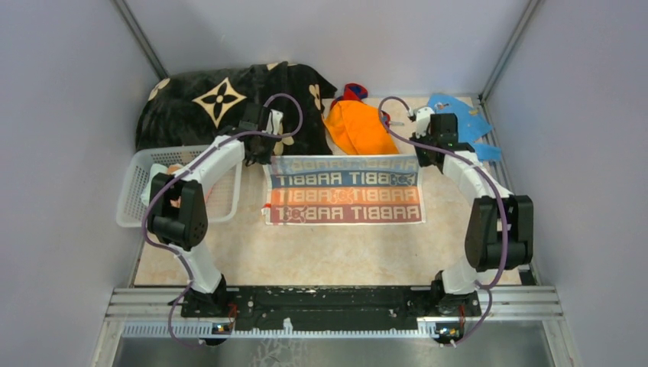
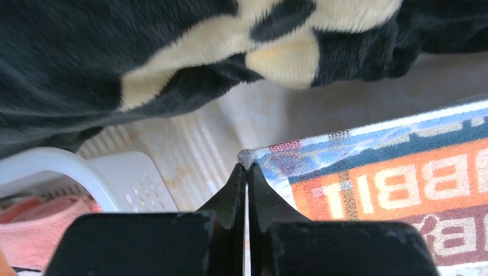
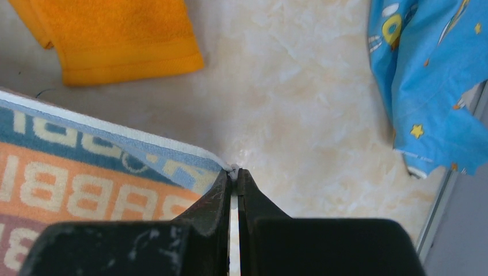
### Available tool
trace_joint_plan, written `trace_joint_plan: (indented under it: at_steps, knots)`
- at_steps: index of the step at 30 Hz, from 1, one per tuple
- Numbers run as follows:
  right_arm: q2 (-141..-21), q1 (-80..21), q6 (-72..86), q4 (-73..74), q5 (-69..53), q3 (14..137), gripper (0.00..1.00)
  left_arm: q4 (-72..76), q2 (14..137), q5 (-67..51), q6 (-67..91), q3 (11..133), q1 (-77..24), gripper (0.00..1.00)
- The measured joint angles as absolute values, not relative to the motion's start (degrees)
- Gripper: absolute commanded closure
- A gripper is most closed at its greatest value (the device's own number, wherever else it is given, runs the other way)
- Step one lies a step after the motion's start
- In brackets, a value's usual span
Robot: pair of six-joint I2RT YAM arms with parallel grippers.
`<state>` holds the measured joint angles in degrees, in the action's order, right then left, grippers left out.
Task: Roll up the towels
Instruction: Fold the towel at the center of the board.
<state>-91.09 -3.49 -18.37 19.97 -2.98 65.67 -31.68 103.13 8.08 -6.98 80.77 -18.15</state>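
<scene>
while the printed towel's near part lies flat, the left gripper (image 2: 246,168) and right gripper (image 3: 234,172) each pinch a far corner.

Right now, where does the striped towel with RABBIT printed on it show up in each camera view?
Top external: striped towel is mid-table, its far edge raised, between the two arms.
Left wrist: right of centre, its corner pinched in the shut left end effector.
Right wrist: lower left, its corner pinched in the shut right end effector.
Shared landmark: the RABBIT lettering, over the beige marbled table.
</scene>
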Motion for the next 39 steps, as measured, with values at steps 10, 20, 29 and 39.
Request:
trace_joint_plan:
  at_steps: [10, 20, 29, 39]
  knots:
    - [-75.9, -5.9, -7.9, 17.4, 1.7, 50.5, 1.0, -34.5, 96.8, 6.3, -1.2, 71.2, -17.9, 1.0]
    - [-66.4, -5.9, -1.3, 17.4, 5.7, 42.2, 1.0, -35.5, 87.8, -0.1, 3.8, 62.7, -17.9, 1.0]
    - [-65.5, -5.9, 1.3, 18.8, 5.7, 38.9, 1.0, -36.0, 87.7, -2.9, 8.0, 56.5, -18.0, 1.0]
    - [-65.5, -5.9, 2.9, 20.3, 4.4, 38.9, 0.99, -34.7, 87.7, -3.1, 9.7, 53.6, -18.0, 1.0]
